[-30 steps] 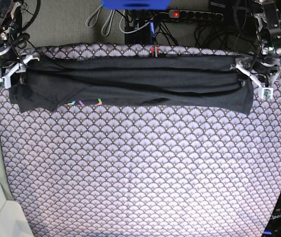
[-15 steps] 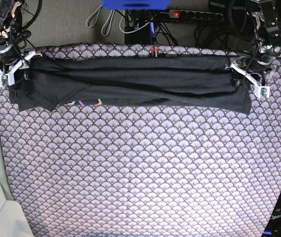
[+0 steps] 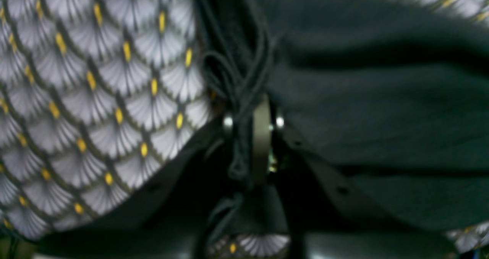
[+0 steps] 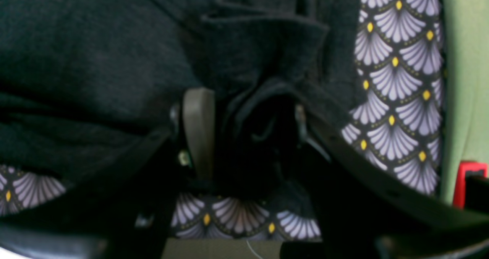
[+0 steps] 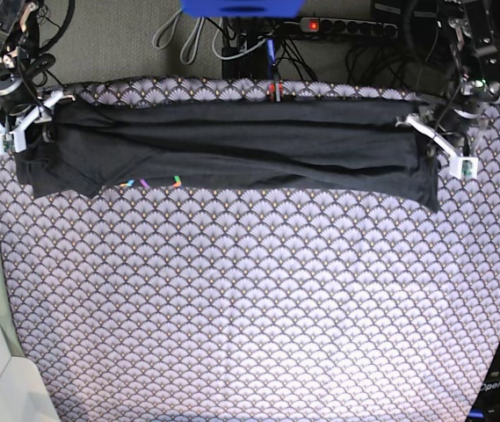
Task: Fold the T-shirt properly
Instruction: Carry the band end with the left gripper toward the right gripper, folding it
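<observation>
The left gripper (image 5: 447,145) was clamped on one end of the T-shirt (image 5: 232,145); the right gripper (image 5: 17,123) stood apart around the other end's bunched cloth.

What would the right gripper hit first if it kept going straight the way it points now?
The T-shirt: bunched dark cloth already sits between the right gripper's open jaws, with the tablecloth probably just beneath. Depth is unclear.

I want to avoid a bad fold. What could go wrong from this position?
The left gripper pinches only a gathered fold at the end of the T-shirt, so the cloth may slip out. The right gripper stands open around bunched cloth, so a pull now could drag one end unevenly over the tablecloth.
</observation>
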